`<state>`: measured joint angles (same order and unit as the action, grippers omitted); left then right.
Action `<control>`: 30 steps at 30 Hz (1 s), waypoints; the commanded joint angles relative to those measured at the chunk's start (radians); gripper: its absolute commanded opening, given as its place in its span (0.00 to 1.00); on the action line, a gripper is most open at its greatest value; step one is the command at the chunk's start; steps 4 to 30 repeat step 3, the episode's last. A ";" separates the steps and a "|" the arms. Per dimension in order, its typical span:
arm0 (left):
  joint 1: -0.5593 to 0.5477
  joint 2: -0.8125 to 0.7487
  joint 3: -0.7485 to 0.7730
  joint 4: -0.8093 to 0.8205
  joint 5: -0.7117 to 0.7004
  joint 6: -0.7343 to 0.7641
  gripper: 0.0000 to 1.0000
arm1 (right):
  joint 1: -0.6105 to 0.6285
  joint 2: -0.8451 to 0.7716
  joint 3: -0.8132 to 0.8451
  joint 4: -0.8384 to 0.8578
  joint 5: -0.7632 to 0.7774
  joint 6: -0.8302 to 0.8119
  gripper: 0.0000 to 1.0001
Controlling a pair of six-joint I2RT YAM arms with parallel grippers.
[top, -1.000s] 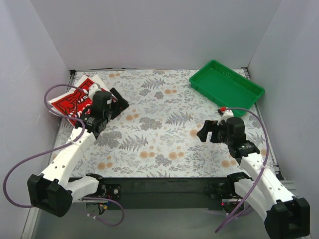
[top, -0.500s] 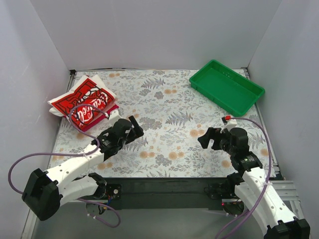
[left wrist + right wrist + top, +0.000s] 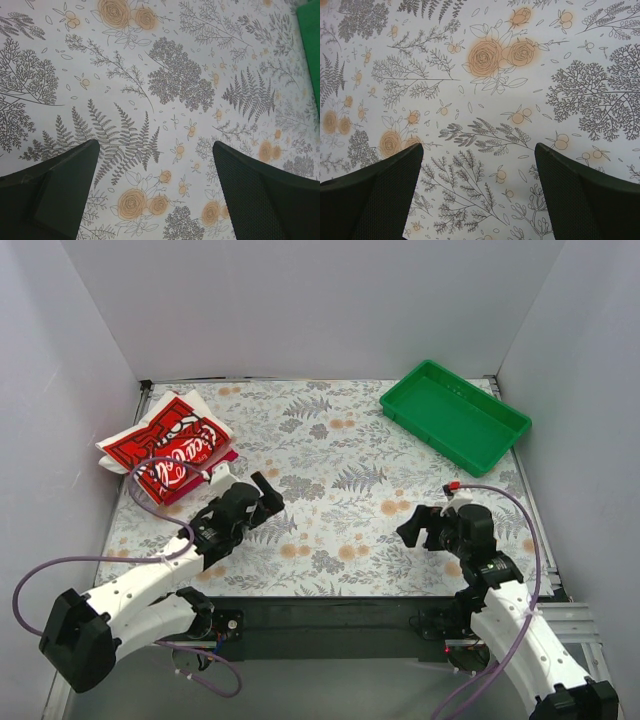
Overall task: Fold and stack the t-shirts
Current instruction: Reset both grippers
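The t-shirts [image 3: 165,445] sit as a folded stack at the far left corner of the bench [image 3: 330,490], close to the left wall [image 3: 60,390]. On top lies a cream-white tee [image 3: 190,405] of soft cloth, its big red-and-white print facing up and its outline a rough, slightly skewed rectangle. A red tee [image 3: 212,468] shows as a thin edge under its near right side. How many layers lie below cannot be told.

A purple cable [image 3: 150,462] from the left arm loops across the near edge of the stack in the overhead view. Nothing else lies on or against the cloth.

The left claw [image 3: 268,492] hangs over the bench to the near right of the stack, apart from it. Its dark textured fingers [image 3: 65,190] are spread wide with only the printed surface between them, so it holds nothing. The right claw [image 3: 408,525] hangs over the near right part of the bench, well apart from the shirts. Its fingers [image 3: 580,195] are equally wide apart and it grips nothing.

The bench is flat and pale, printed with grey ferns and orange roses. A green tray [image 3: 455,412], shallow, rectangular and of smooth plastic, sits askew at the far right corner.
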<state>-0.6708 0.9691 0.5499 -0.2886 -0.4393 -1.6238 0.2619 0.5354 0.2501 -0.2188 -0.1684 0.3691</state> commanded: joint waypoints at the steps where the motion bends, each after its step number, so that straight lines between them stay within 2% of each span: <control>1: -0.003 -0.020 -0.007 0.009 -0.050 -0.004 0.96 | -0.003 -0.017 -0.008 0.025 0.009 0.005 0.98; 30: -0.004 -0.010 0.001 0.003 -0.055 -0.004 0.96 | -0.003 -0.020 -0.006 0.026 0.020 0.010 0.98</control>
